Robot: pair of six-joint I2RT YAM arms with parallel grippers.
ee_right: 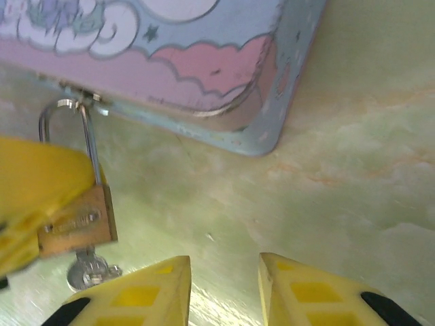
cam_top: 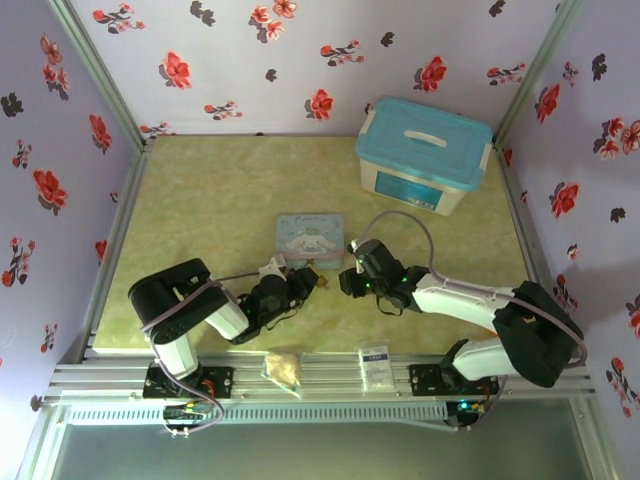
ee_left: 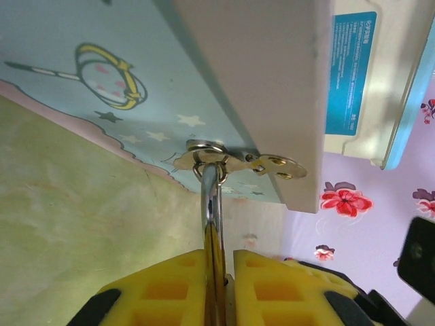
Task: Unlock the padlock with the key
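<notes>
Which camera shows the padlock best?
The right wrist view: the padlock shows its brass body and most of its shackle side-on. The left wrist view catches its shackle edge-on; the top view makes it a speck.

BRASS ON THE HASP: The padlock (ee_right: 76, 224), a small brass-gold block with faint stamped lettering, hangs by its thin silvery shackle (ee_right: 92, 149) from the metal hasp (ee_left: 272, 163) on the near edge of the cartoon tin (ee_right: 204, 81), close to the middle of the table (cam_top: 200, 200). Its body is tilted and its shackle pinched between the yellow pads of the left gripper (ee_left: 225, 266). One shackle leg runs into the body and the other is hidden behind a pad, while the key (ee_right: 90, 270), small, grey and blurred, juts from the body's underside, its rounded head in the air above the surface.
</notes>
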